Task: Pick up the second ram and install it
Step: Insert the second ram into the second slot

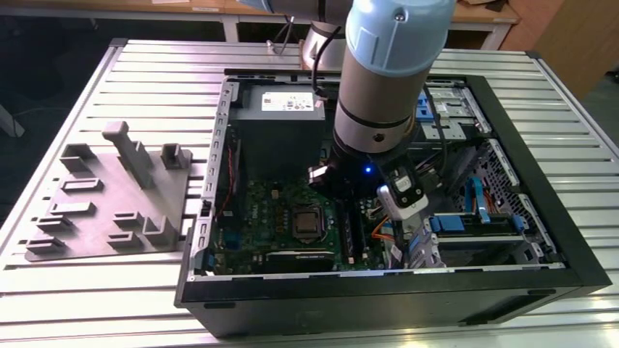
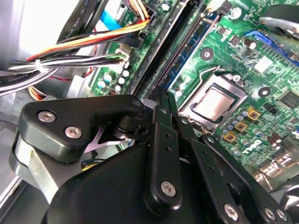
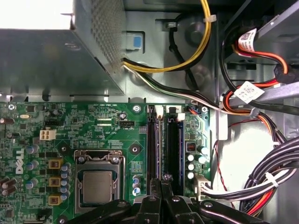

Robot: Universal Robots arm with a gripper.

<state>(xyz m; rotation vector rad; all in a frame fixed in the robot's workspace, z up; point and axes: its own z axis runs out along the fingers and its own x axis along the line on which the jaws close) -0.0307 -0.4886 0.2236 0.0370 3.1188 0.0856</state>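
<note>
The ribbed, pale metal surface (image 1: pixel 145 80) sits in even light. Behind it stands a wooden desk (image 1: pixel 116 7) on white legs. Dark floor (image 1: pixel 39 72) shows at the exterior view's left and a brown wooden panel (image 1: pixel 570 36) at its right.

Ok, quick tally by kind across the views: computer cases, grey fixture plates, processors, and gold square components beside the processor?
Computer case: 1
Grey fixture plate: 1
Processor: 1
Gold square components: 3
Total: 6
</note>
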